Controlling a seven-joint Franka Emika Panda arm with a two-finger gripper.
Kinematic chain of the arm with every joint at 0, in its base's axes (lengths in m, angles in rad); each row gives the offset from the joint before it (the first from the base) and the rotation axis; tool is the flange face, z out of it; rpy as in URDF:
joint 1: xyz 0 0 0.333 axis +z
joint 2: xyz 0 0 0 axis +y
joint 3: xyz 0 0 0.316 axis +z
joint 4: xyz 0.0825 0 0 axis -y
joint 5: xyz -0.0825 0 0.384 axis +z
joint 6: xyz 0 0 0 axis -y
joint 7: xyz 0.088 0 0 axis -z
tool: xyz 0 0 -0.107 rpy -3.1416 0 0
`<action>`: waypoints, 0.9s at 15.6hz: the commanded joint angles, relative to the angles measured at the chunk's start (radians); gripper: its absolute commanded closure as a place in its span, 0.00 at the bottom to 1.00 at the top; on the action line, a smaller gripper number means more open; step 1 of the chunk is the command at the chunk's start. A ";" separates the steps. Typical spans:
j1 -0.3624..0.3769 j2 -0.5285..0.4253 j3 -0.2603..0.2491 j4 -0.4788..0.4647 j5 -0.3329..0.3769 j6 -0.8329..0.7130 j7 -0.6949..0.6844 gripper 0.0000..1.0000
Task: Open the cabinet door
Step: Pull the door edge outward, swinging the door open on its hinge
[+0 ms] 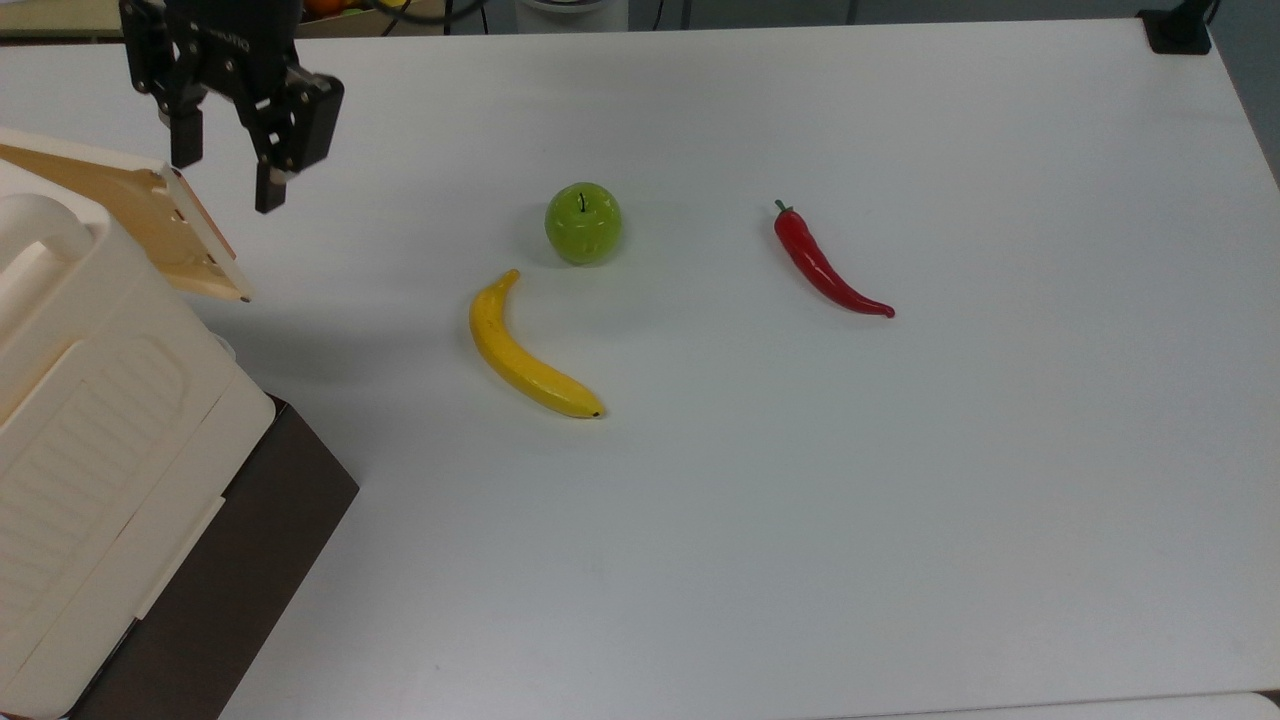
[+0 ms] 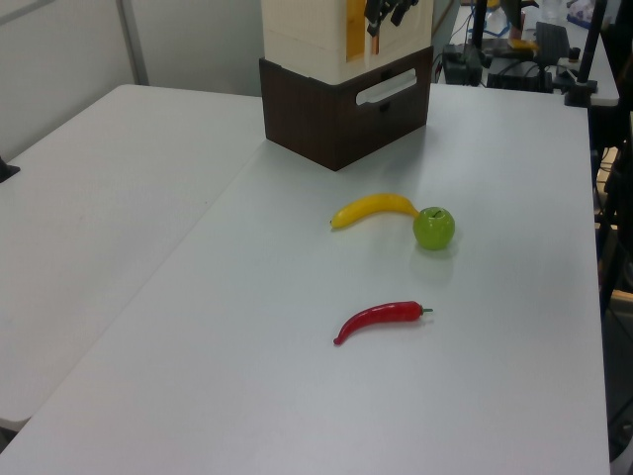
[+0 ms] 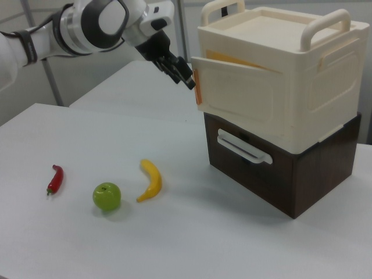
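Note:
The cream cabinet (image 1: 90,400) stands on a dark brown base (image 1: 250,540) at the top view's left edge. Its cabinet door (image 1: 150,215) is swung partly out, its tan inner face and small clips showing. In the right view the cabinet door (image 3: 238,96) hangs ajar from the cabinet (image 3: 290,64), its free edge toward the right view's left. My gripper (image 1: 225,170) is open, just beyond that free edge, with nothing between its fingers. The right view has the gripper (image 3: 183,77) close beside the door's edge. In the left view the gripper (image 2: 389,12) sits in front of the cabinet (image 2: 307,30).
A yellow banana (image 1: 525,355), a green apple (image 1: 583,222) and a red chilli pepper (image 1: 825,265) lie on the white table (image 1: 900,500), to the right of the cabinet in the top view. The brown base has a white drawer handle (image 3: 244,146).

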 commanded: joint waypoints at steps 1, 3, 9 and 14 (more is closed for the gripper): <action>0.003 -0.024 -0.007 0.043 0.018 -0.015 0.017 0.16; 0.004 -0.024 -0.013 0.053 0.017 0.010 0.018 0.14; 0.001 -0.004 -0.019 0.085 0.011 0.172 0.051 0.13; -0.002 0.035 -0.019 0.080 0.005 0.271 0.052 0.13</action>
